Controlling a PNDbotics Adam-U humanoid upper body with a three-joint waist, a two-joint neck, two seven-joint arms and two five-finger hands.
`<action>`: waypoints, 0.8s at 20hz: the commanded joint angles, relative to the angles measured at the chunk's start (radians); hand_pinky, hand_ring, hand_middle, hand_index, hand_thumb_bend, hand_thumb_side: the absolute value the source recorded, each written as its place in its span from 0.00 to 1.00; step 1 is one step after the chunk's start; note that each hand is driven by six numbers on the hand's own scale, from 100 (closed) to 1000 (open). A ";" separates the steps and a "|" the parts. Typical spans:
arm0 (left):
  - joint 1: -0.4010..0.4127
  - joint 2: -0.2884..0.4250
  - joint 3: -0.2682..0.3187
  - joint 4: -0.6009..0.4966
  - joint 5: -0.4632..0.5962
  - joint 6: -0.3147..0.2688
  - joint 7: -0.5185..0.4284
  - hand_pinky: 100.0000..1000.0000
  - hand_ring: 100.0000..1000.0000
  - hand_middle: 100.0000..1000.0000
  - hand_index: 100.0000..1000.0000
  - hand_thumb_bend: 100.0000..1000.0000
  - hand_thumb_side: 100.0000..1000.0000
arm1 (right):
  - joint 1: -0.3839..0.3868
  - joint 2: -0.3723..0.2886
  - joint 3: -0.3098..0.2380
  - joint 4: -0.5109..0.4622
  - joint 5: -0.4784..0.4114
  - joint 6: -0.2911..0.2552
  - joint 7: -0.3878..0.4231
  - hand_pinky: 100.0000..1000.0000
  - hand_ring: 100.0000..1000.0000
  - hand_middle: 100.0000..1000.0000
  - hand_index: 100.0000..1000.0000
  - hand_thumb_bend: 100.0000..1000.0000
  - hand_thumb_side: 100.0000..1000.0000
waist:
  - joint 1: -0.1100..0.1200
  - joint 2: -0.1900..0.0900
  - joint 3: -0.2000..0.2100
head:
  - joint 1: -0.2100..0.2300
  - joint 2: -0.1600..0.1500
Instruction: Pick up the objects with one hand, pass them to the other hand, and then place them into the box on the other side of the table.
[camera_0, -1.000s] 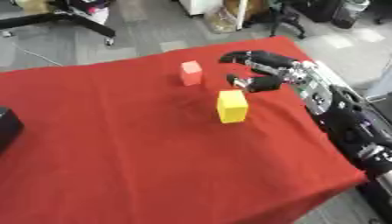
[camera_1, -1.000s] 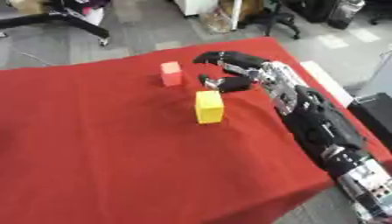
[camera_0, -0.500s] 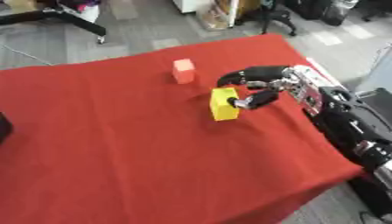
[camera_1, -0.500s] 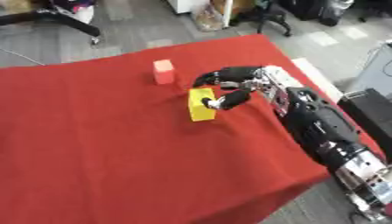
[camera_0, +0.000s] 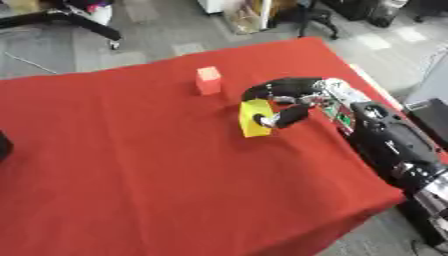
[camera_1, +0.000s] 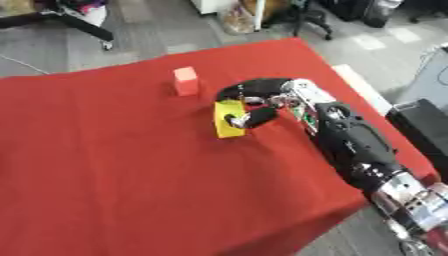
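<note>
A yellow block (camera_0: 255, 118) stands on the red tablecloth (camera_0: 131, 160), right of the middle. My right hand (camera_0: 293, 100) reaches in from the right and is curled round it, fingers over the top and thumb against its near face. A pink-orange block (camera_0: 208, 80) stands upright a little behind and to the left of the yellow one, untouched. My left hand shows in no view.
A dark object (camera_0: 3, 147) sits at the left edge of the table. The table's right edge runs close to my right arm (camera_1: 359, 150). Beyond the far edge lie grey floor, chair legs and boxes.
My right hand came down from behind the yellow block and closed round it. The camera has also shifted, so the whole scene sits slightly differently.
</note>
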 joint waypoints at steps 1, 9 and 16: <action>-0.007 0.000 -0.002 -0.020 -0.007 0.005 0.002 0.68 0.49 0.51 0.68 0.18 1.00 | -0.015 -0.008 0.001 0.014 0.049 -0.011 -0.027 0.92 0.91 0.92 1.00 0.00 1.00 | -0.001 -0.009 0.001 | -0.006 -0.003; -0.006 -0.007 -0.003 -0.014 -0.011 0.007 0.000 0.68 0.48 0.51 0.68 0.18 1.00 | -0.005 -0.003 0.011 0.019 0.100 -0.033 -0.038 0.89 0.85 0.73 1.00 0.00 0.92 | -0.001 -0.010 -0.001 | -0.008 -0.002; -0.004 -0.011 -0.004 -0.008 -0.013 0.008 0.003 0.68 0.48 0.51 0.68 0.18 1.00 | -0.005 -0.009 -0.016 -0.003 0.120 0.004 -0.179 0.77 0.57 0.27 0.92 0.00 0.33 | -0.001 -0.009 -0.004 | -0.004 -0.003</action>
